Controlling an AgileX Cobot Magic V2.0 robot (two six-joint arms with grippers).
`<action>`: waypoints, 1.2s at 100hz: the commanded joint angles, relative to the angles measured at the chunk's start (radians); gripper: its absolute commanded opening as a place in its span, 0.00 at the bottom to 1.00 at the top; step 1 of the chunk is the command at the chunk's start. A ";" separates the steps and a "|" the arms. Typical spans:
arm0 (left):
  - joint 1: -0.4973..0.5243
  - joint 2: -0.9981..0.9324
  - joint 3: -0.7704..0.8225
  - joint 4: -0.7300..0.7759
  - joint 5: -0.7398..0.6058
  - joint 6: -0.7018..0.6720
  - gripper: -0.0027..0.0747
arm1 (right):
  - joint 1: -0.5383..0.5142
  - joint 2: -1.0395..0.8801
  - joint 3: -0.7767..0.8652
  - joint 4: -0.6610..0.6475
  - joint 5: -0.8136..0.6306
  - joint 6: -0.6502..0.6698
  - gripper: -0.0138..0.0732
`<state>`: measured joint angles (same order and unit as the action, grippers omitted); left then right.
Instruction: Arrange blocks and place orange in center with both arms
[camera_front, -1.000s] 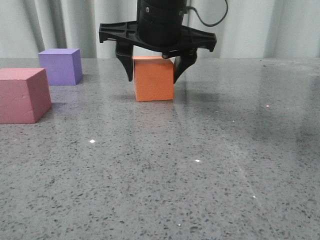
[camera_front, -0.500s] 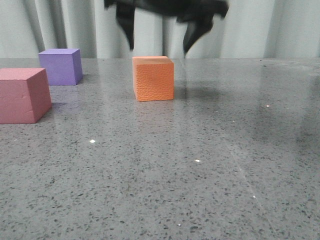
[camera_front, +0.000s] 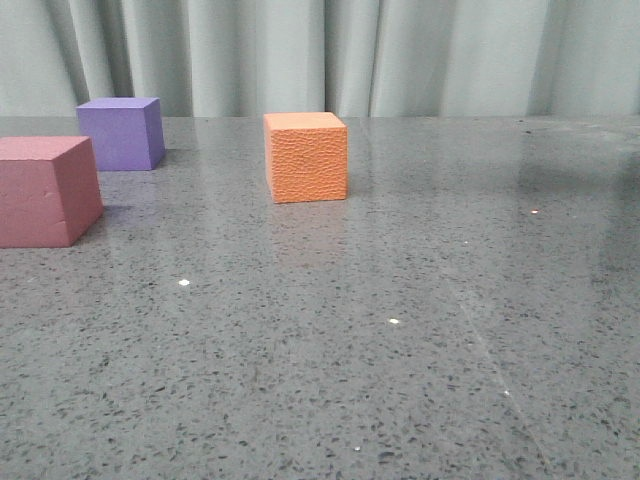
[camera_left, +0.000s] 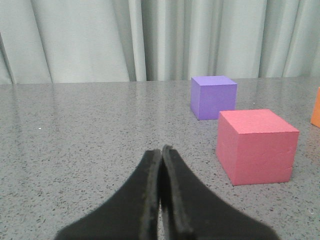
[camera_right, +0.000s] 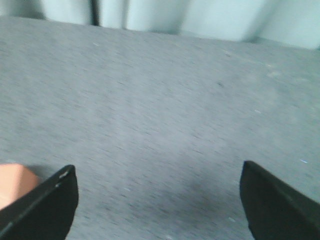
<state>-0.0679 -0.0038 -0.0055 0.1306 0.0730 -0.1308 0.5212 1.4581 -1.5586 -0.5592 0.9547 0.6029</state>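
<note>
The orange cube (camera_front: 306, 157) stands alone near the middle of the grey table. The purple cube (camera_front: 121, 132) sits at the back left and the pink-red cube (camera_front: 45, 190) at the left edge, nearer me. No gripper shows in the front view. In the left wrist view my left gripper (camera_left: 161, 150) is shut and empty, low over the table, with the pink-red cube (camera_left: 256, 145) and purple cube (camera_left: 213, 96) ahead to its side. In the blurred right wrist view my right gripper (camera_right: 157, 172) is wide open and empty above the table; a corner of the orange cube (camera_right: 12, 182) shows beside one finger.
The speckled grey table (camera_front: 400, 330) runs back to a pale curtain (camera_front: 400, 55). A sliver of the orange cube (camera_left: 316, 107) shows at the edge of the left wrist view.
My right gripper, open around the orange cube a second ago, has risen out of the front view. The orange cube stays where it stood. The other cubes have not moved.
</note>
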 joint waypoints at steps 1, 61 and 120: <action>-0.006 -0.034 0.055 0.000 -0.091 -0.008 0.01 | -0.059 -0.104 0.062 -0.047 -0.047 -0.029 0.90; -0.006 -0.034 0.055 0.000 -0.091 -0.008 0.01 | -0.259 -0.630 0.756 -0.047 -0.210 -0.041 0.75; -0.006 -0.034 0.055 0.000 -0.091 -0.008 0.01 | -0.259 -0.838 0.866 -0.047 -0.196 -0.041 0.08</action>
<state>-0.0679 -0.0038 -0.0055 0.1306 0.0730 -0.1308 0.2717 0.6189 -0.6677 -0.5638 0.8034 0.5693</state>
